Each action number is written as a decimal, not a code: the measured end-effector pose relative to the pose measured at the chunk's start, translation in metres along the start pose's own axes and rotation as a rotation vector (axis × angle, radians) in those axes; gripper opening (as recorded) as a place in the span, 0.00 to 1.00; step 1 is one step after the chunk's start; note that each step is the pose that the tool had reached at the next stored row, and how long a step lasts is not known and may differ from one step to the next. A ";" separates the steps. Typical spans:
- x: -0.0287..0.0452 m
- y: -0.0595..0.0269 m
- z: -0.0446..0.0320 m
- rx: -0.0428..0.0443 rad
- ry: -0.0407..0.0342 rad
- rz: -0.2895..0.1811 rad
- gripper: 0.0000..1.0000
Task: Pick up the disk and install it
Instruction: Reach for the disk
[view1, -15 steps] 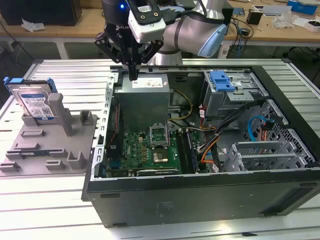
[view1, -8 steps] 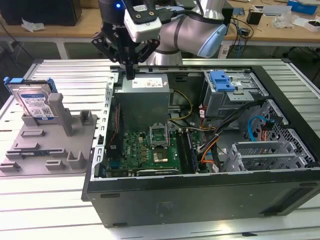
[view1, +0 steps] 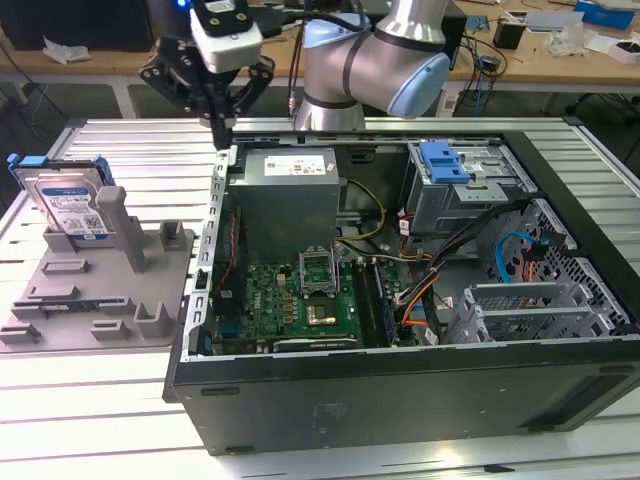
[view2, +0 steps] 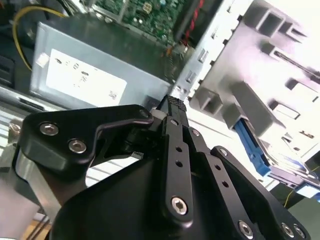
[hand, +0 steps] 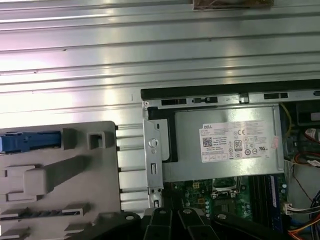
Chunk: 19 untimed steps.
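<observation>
Your gripper (view1: 221, 127) hangs over the far corner of the open PC case (view1: 400, 400), at the exterior view's left side of it, just above the PSU (view1: 285, 195). It's closed, fingers pinched together w/ nothing between them. The disk (view1: 72, 200) is well apart from the gripper, outside the case. It stands on edge in the grey fixture (view1: 150, 290) on the bench (view1: 90, 400), at the exterior view's left. In the first wrist view you see its blue frame (hand: 30, 141) at the fixture's edge. The blue latch (view1: 445, 160) sits on the drive cage (view1: 470, 200) inside the case.
</observation>
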<state>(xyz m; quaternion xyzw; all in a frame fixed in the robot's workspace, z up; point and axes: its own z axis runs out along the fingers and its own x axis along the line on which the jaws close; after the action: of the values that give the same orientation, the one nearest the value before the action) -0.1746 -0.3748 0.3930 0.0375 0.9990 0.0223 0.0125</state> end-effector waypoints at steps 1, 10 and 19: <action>0.0042 0.0012 0.0000 0.0000 0.0000 0.000 0.11; 0.0418 0.0120 -0.0003 0.0001 0.0000 0.000 0.11; 0.0822 0.0232 -0.0006 0.0001 0.0001 0.000 0.11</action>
<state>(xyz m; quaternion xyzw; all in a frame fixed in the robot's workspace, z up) -0.2548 -0.3455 0.3927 0.0375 0.9990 0.0223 0.0125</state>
